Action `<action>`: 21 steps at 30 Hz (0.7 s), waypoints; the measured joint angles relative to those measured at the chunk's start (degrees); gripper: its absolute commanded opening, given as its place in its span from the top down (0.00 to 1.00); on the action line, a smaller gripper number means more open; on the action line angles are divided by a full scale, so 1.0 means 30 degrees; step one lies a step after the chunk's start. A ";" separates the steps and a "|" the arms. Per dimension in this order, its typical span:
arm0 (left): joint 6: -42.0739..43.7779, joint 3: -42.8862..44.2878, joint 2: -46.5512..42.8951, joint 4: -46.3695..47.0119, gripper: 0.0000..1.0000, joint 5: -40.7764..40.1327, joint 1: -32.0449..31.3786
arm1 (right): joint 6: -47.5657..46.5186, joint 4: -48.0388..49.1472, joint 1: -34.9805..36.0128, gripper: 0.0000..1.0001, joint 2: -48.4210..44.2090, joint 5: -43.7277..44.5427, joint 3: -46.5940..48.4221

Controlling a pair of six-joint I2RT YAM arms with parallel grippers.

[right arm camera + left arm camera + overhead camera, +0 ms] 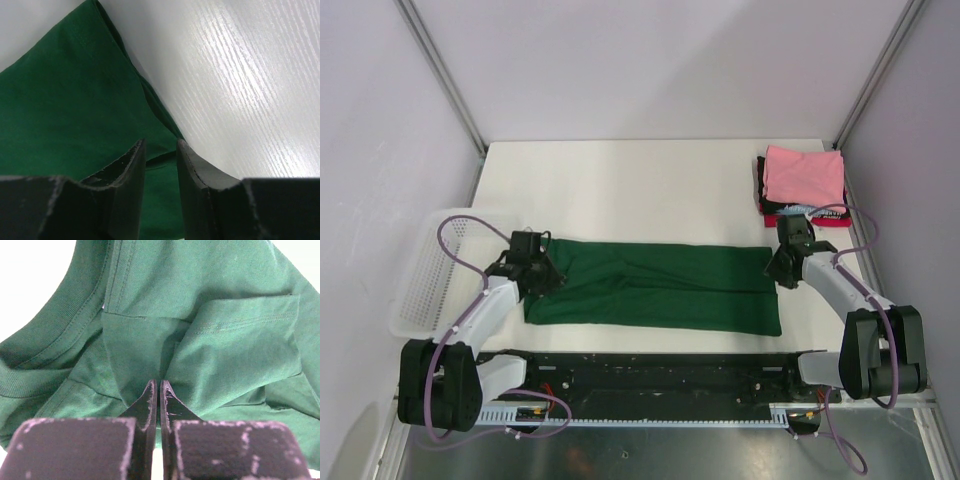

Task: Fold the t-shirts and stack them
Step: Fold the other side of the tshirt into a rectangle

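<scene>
The dark green t-shirt (650,285) lies folded into a long band across the near part of the table. My left gripper (542,272) is at its left, collar end. In the left wrist view that gripper (160,385) is shut empty above the green cloth (225,340), with the collar rib to the left. My right gripper (775,268) stands at the shirt's right end. In the right wrist view its jaws (160,145) are apart above the green hem (65,110), holding nothing. A folded pink t-shirt (803,175) tops a stack at the back right, over black (761,185) and red (840,222) ones.
A white mesh basket (430,270) sits at the table's left edge, beside the left arm. The white table (240,75) shows bare behind the green shirt. Grey walls with metal posts close in the back and sides.
</scene>
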 measured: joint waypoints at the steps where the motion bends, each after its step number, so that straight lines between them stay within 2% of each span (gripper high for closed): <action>1: -0.0015 0.0000 0.0000 0.0000 1.00 0.0007 0.0000 | 0.0007 0.0000 0.0036 0.65 -0.0007 -0.0087 0.0000; 10: -0.0080 0.0000 -0.1537 -0.0022 1.00 0.0415 0.0000 | 0.0109 0.0510 0.0867 0.67 0.0430 -0.0787 -0.0036; 18: -0.1100 -0.0503 -0.2368 -0.0036 1.00 0.0430 0.0000 | 0.0138 0.1443 0.0495 0.67 0.1945 -0.1457 -0.0525; 21: -0.1858 -0.1472 -0.2361 -0.0131 0.96 0.0291 0.0000 | 0.0131 0.1566 0.0306 0.67 0.1953 -0.1661 -0.0532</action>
